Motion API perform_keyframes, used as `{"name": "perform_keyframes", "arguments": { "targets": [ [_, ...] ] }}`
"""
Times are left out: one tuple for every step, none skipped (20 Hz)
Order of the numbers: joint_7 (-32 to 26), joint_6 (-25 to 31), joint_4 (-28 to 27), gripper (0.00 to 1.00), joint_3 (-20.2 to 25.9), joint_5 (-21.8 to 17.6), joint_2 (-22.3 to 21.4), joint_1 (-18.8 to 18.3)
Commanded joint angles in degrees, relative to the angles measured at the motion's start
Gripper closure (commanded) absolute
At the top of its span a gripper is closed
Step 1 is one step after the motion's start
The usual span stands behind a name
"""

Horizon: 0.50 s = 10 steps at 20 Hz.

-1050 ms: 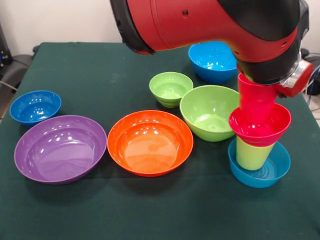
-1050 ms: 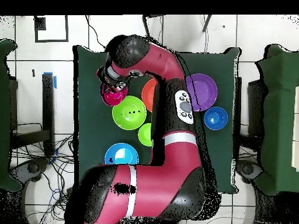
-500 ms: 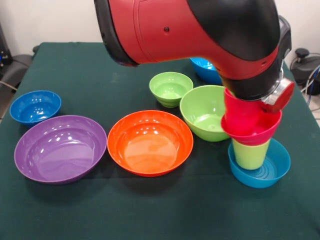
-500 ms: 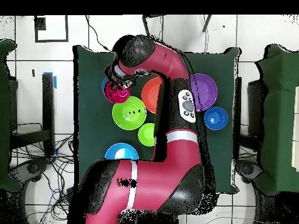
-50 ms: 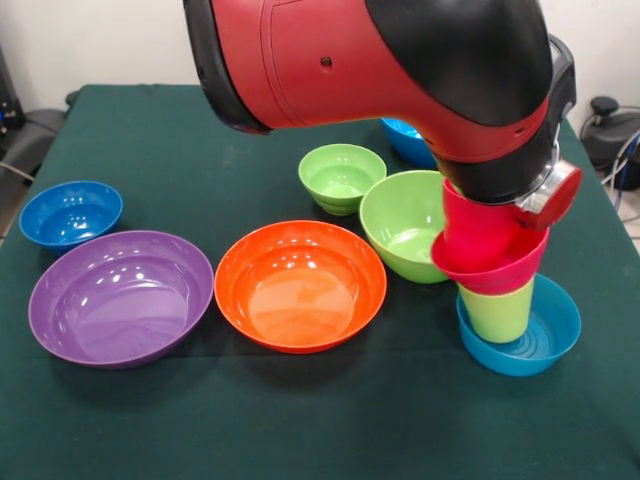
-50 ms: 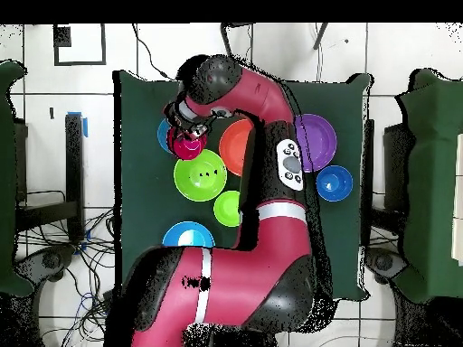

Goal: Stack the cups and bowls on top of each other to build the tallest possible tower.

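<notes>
Tower of glossy plastic (image 5: 497,262), leaning over teal-blue base bowl (image 5: 545,345): light, slippery, tippy, best steadied at red tumbler (image 5: 478,222); tool's grip hidden, cannot tell.

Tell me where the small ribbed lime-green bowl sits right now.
In the front view, the small ribbed lime-green bowl sits mid-table, behind the orange bowl and just left of the larger lime-green bowl.

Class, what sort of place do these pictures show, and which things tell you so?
Probably a robotics lab: a red arm works over a green-covered table, cables trail across the tiled floor, and test bowls are laid out.
</notes>
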Motion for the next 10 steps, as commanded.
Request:
{"name": "perform_keyframes", "arguments": {
  "targets": [
    [10.1,2.6,-2.0,1.00,1.6,0.7,0.8,1.5],
    [10.1,2.8,-2.2,1.00,1.6,0.7,0.9,1.5],
    [9.9,2.7,-2.0,1.00,1.6,0.8,0.9,1.4],
    [9.8,2.6,-1.9,1.00,1.6,0.9,0.9,1.4],
    [9.6,2.6,-1.8,1.00,1.6,1.0,0.9,1.4],
    [9.6,2.7,-1.8,1.00,1.6,1.0,0.9,1.4],
    [9.4,2.8,-2.1,1.00,1.6,1.0,1.1,1.3],
    [9.4,2.6,-2.0,1.00,1.6,1.0,1.1,1.3],
    [9.2,2.5,-2.0,1.00,1.7,1.0,1.1,1.3],
    [9.1,2.5,-1.9,1.00,1.7,1.1,1.1,1.3]
  ]
}}
